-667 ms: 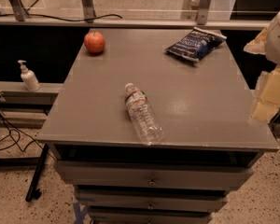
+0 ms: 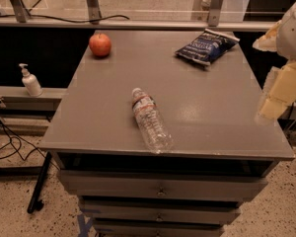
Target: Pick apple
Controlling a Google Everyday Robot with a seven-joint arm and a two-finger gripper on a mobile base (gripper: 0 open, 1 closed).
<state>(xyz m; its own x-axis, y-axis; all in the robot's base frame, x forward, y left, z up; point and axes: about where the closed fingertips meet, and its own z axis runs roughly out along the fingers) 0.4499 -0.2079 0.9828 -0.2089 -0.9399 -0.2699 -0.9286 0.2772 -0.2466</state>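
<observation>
Clear bottle (image 2: 150, 120) lies on its side near the front edge of the surface (image 2: 212, 107), same spot as a moment ago. Tool (image 2: 276, 95) at the right edge of frame, mid-height, has barely shifted; it is wide open. Chip bag (image 2: 206, 46) upper right. Apple (image 2: 100, 44) upper left, far corner, untouched, well apart from tool. Judged: reach hardly begun.

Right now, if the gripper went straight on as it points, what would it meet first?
Likely the table near its right edge, since the gripper at right points down; depth is unclear. The apple lies far left, off that line.
</observation>
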